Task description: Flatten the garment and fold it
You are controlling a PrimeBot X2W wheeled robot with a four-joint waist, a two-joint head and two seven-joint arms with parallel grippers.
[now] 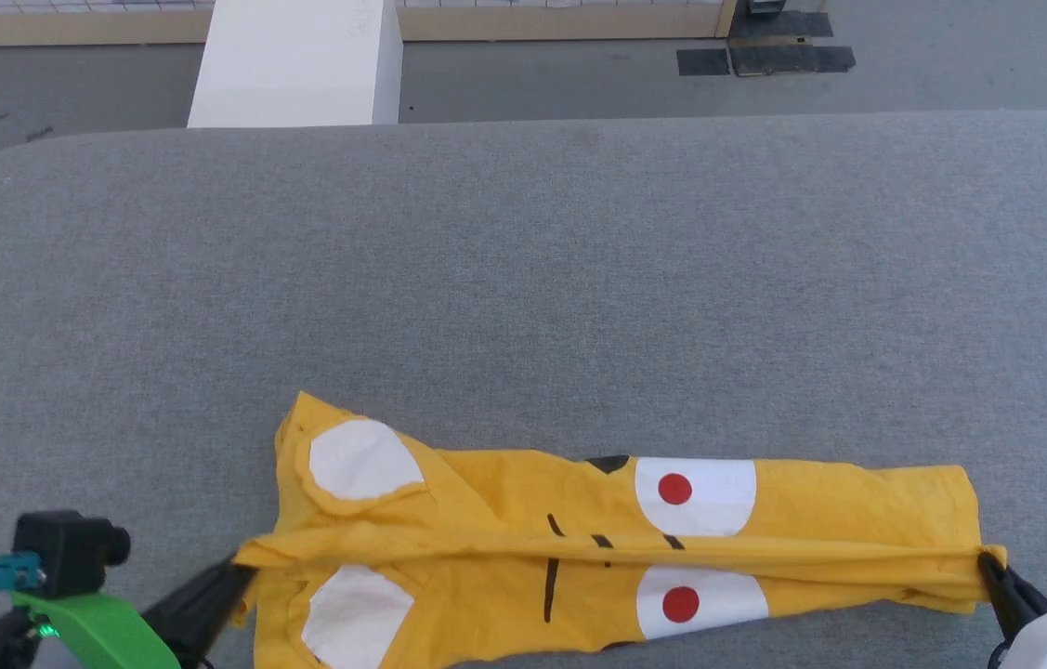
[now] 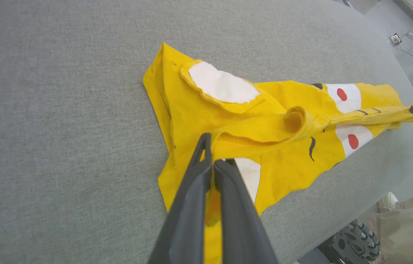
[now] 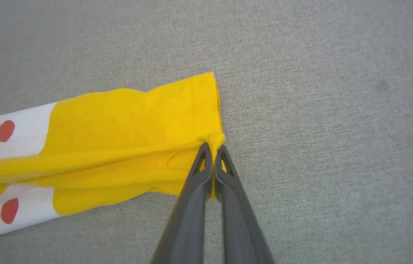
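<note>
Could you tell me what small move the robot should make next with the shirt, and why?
Probably draw both hands slightly apart: the left hand and right hand each pinch an end of a raised ridge in the garment, whose left end looks bunched.

You've got a soft, matte cloth garment with smoother printed patches; the tabletop is rough grey woven fabric, also matte.

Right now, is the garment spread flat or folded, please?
Folded, not flat: the garment doubles over a lengthwise ridge, white patches on either side.
</note>
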